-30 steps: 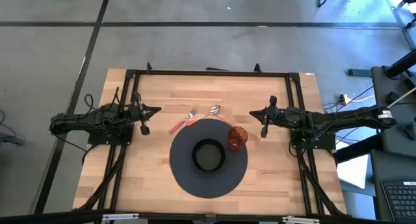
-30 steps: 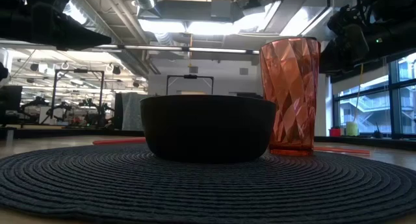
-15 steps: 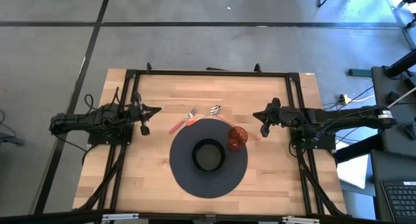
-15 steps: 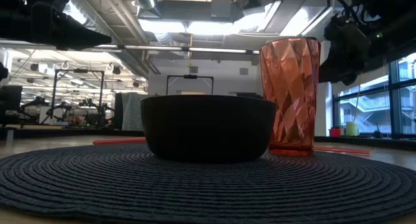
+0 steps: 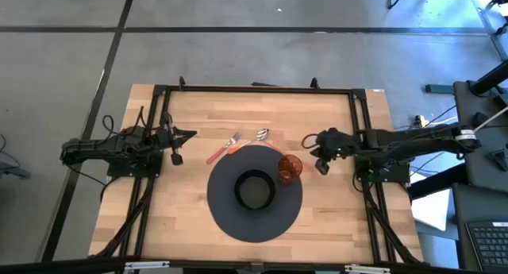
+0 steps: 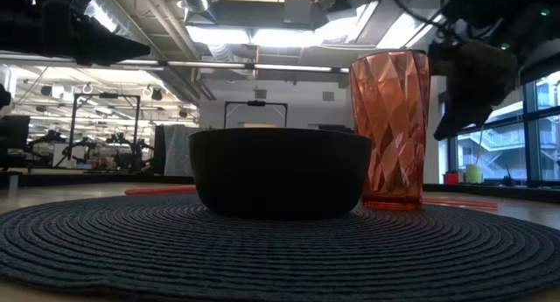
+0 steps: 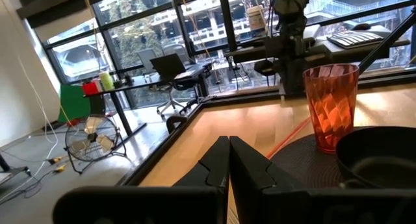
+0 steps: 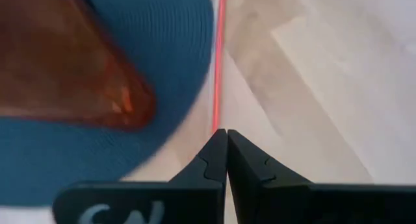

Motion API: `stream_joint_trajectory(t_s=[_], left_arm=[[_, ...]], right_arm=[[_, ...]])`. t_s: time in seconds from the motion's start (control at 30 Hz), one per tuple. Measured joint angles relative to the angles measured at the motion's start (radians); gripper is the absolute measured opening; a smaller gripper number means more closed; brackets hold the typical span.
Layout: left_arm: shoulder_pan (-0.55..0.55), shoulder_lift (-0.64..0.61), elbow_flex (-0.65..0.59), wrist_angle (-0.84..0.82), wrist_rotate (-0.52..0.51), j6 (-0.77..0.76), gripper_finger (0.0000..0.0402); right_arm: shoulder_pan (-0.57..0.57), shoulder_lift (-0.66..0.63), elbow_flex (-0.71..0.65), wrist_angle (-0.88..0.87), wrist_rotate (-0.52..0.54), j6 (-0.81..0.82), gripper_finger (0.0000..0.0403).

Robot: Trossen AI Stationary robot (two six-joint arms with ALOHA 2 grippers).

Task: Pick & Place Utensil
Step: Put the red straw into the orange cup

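Left arm: is held raised at the left side of the desk [image 5: 190,218], pointing inward toward the desk's centre. Left gripper [image 5: 176,158] hangs over the left part of the desk, fingers [image 7: 218,160] pressed together, nothing between them.

Right arm: reaches in from the right side of the desk, wrist bent downward. Right gripper [image 5: 318,167] is angled down toward the desk surface, right of centre, fingers [image 8: 220,156] closed flush against each other, holding nothing.
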Motion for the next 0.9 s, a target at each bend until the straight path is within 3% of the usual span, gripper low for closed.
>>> stream_joint_trajectory(t_s=[0.13,0.27,0.63,0.9], left_arm=[[0.0,0.0,0.0,0.0,0.0,-0.002,0.0004],[0.0,0.0,0.0,0.0,0.0,-0.001,0.0004],[0.0,0.0,0.0,-0.006,0.0,0.0,0.0004],[0.0,0.0,0.0,-0.006,0.0,-0.002,0.0004]], right_arm=[[-0.01,0.126,0.106,-0.155,-0.003,-0.004,0.0033],[-0.01,0.256,0.209,-0.263,-0.035,-0.006,0.0078],[0.042,0.491,0.281,-0.284,-0.037,-0.105,0.0212],[0.049,0.577,0.283,-0.235,0.002,-0.103,0.0249]])
